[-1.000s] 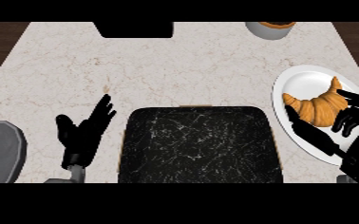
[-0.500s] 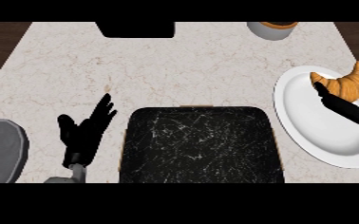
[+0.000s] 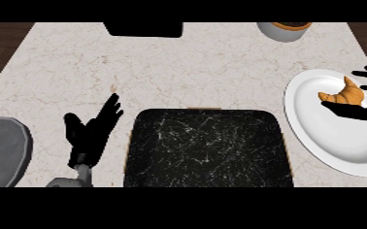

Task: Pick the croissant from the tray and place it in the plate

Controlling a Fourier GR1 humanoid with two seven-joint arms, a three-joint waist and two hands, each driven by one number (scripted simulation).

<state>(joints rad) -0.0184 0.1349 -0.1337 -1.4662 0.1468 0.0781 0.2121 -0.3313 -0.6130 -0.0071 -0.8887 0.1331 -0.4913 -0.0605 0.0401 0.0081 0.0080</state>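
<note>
**Beside the right hand, croissant over the plate**

Just above the black part of the right hand (image 3: 347, 110) that shows at the view's right edge sits the croissant (image 3: 345, 93). It lies over the upper right part of the white plate (image 3: 315, 140) and touches that hand, or very nearly does. Most of the hand is outside the view. I cannot tell whether it grasps the pastry or has released it, nor whether the croissant rests on the plate or hangs just over it.

Left of that hand and well apart from it lies the dark marbled tray (image 3: 208, 150), which the croissant has already left. The left hand (image 3: 91, 132) rests released just left of the tray, its fingers (image 3: 109, 110) straight and up.

The step in hand looks like the set-down. To do it well, the croissant should bear fully on the plate, nearer the middle than the far rim, before the hand lets go. The hand should then draw straight away without brushing the curved pastry, which could roll, and without catching the rim and shifting the plate.
</note>
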